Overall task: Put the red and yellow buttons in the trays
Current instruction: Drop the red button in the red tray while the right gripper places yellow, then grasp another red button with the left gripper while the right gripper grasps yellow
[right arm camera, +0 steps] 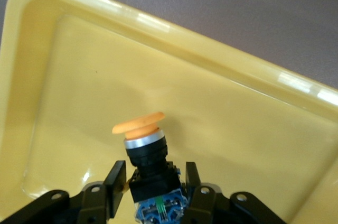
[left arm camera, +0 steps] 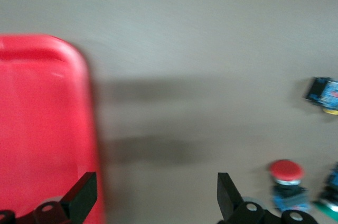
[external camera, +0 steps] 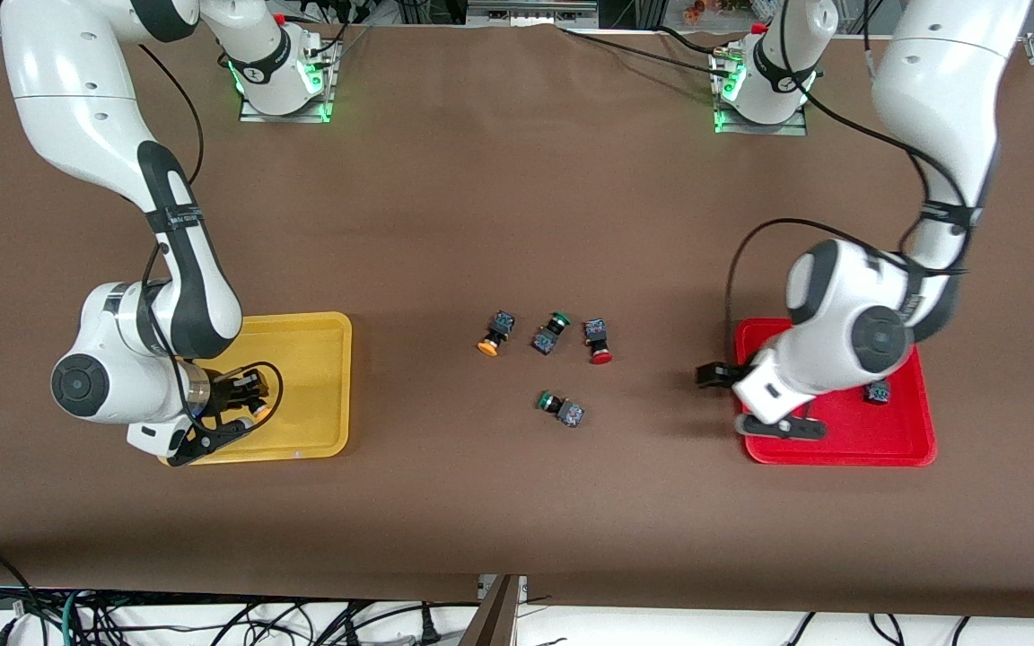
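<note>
My right gripper (external camera: 248, 404) is over the yellow tray (external camera: 319, 386), opening around a yellow button (right arm camera: 145, 145) with its cap toward the tray floor (right arm camera: 237, 118). My left gripper (external camera: 746, 404) is open and empty, and straddles the red tray (external camera: 894, 440) at its edge toward the table's middle. One of its fingers (left arm camera: 84, 197) is over the tray (left arm camera: 42, 129), the other over the table. One button (external camera: 879, 392) lies in the red tray, its cap hidden. On the table's middle lie a yellow button (external camera: 492, 334) and a red button (external camera: 598, 341), the latter also in the left wrist view (left arm camera: 287, 174).
Two green-capped buttons lie among them. One (external camera: 551, 332) is between the yellow and the red button, the other (external camera: 560, 406) nearer the front camera. The brown table (external camera: 517, 206) spreads between the trays and the arms' bases.
</note>
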`<state>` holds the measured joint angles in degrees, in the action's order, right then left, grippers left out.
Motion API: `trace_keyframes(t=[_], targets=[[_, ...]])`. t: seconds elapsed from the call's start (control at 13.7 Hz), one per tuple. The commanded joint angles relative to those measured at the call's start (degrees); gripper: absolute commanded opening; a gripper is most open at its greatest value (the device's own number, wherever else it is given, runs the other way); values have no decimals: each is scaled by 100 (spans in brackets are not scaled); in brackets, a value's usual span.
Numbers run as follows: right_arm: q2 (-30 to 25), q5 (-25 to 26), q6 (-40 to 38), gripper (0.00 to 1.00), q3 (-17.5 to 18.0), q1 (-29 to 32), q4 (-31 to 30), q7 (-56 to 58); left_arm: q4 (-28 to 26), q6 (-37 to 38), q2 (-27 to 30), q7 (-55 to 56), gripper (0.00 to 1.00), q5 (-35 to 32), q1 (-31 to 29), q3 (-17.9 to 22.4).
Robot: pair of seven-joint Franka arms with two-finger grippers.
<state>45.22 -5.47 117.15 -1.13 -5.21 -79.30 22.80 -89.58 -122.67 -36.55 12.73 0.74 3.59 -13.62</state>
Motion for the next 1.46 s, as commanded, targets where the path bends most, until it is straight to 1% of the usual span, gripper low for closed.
trace_keyframes(t=[0.0,0.15,0.22,0.29,0.44,0.59,0.73,0.95,1.1,1.17,1.24,1.32,1.39], targets=[[-136,-50,-78,52,87,-111,-15,-477,72,-177,-177,728,100,5,544,97],[-145,-42,-78,55,87,-208,-15,-610,46,-328,-308,1308,100,-21,975,149],[-145,-42,-78,57,78,-199,-15,-593,46,-337,-352,1554,100,-143,1090,149],[-145,-42,-78,68,78,-182,-15,-584,37,-337,-362,1818,100,-310,1195,149],[-145,-50,-78,99,78,-182,-15,-610,11,-337,-423,2345,100,-618,1415,141],[-180,-59,-122,99,87,-208,-6,-671,19,-398,-537,2794,100,-742,1670,149],[-259,-59,-297,99,104,-400,3,-1196,-7,-530,-590,3041,100,-891,1732,149],[-321,-59,-324,100,131,-1058,55,-2749,-112,-530,-617,3165,100,-936,1847,149],[-286,-59,-185,99,305,-1437,55,-3909,-244,-530,-599,3235,100,-944,1855,149],[-243,-59,69,100,411,-1569,47,-4480,-288,-530,-599,3262,92,-944,1899,149],[-181,-68,384,100,490,-1762,12,-4982,-297,-530,-616,3358,80,-944,1943,149],[-137,-68,596,100,535,-2025,3,-5474,-297,-530,-617,3498,66,-944,1987,149],[-84,-68,738,99,526,-2236,-6,-5914,-297,-539,-617,3612,54,-944,2022,149]])
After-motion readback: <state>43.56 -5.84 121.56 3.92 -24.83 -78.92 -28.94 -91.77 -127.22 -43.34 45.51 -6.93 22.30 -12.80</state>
